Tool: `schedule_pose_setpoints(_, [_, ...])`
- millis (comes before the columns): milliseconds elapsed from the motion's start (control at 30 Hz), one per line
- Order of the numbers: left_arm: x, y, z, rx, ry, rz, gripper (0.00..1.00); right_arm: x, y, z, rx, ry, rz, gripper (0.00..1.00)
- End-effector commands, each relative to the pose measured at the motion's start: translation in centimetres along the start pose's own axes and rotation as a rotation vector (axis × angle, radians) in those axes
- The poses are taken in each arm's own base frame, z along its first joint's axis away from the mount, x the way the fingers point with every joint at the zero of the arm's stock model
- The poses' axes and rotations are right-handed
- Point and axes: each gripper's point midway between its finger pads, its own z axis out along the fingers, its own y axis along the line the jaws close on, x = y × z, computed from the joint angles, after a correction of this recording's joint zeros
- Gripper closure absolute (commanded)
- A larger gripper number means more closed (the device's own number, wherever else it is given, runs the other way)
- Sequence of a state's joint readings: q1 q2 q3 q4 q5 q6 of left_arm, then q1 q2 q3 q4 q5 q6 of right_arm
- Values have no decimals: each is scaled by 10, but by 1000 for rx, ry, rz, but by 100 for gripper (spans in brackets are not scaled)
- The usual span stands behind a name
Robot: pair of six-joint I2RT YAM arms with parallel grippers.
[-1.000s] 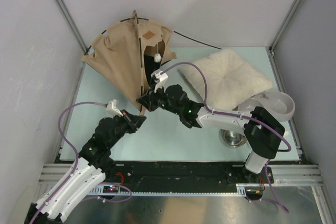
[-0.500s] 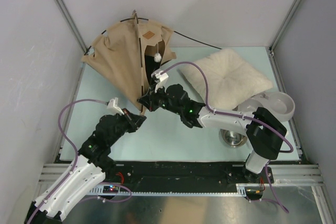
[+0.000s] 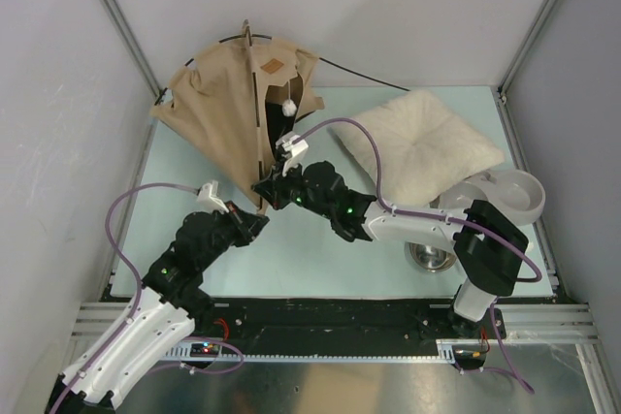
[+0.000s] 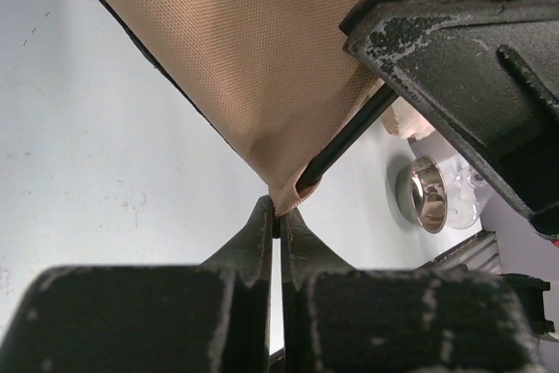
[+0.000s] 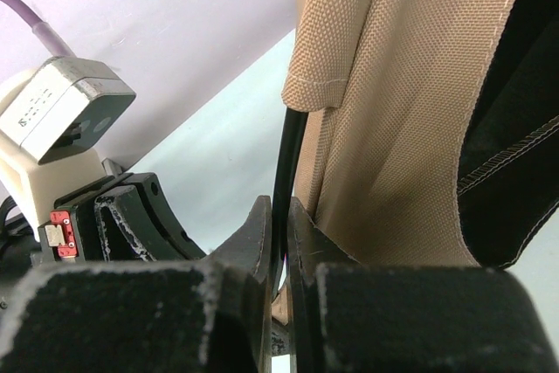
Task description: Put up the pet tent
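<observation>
The tan canvas pet tent (image 3: 218,109) stands half raised at the back left, with a brown label (image 3: 275,66), a white pom-pom (image 3: 289,106) and a dark doorway. A black pole (image 3: 359,73) sticks out behind it. My left gripper (image 3: 258,223) is shut on the tent's front corner loop (image 4: 288,194), where a black pole (image 4: 345,135) enters the fabric. My right gripper (image 3: 262,188) is shut on that black pole (image 5: 285,172) just above the corner, beside the tan fabric (image 5: 402,102).
A fluffy cream pillow (image 3: 419,143) lies at the back right. A white bowl stand (image 3: 509,196) with a steel bowl (image 3: 429,254) sits at the right; the bowl also shows in the left wrist view (image 4: 424,194). Grey walls and metal frame posts enclose the table.
The tent has barely shifted. Both grippers keep their holds at the front corner and have barely moved.
</observation>
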State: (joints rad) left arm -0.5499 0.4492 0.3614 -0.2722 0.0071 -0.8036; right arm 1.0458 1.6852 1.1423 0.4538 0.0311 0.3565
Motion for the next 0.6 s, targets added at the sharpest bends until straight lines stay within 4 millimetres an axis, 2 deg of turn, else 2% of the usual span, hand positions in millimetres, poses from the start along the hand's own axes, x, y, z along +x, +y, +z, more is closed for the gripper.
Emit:
schedule_pose_setpoints(0, [40, 1, -17, 9, 209, 35, 100, -76, -36, -2, 171, -277, -64, 100])
schedule_pose_setpoints(100, [39, -3, -19, 27, 217, 44, 100, -80, -41, -4, 191, -289, -68, 100])
schedule_pose_setpoints(200, [38, -9, -21, 53, 227, 70, 100, -78, -38, -4, 178, -281, -70, 100])
schedule_pose_setpoints(367, [36, -15, -23, 77, 239, 121, 100, -60, -27, 0, 138, -226, -68, 100])
schedule_pose_setpoints(567, [29, -11, -22, 41, 225, 153, 100, -42, -12, -2, 84, -155, -29, 100])
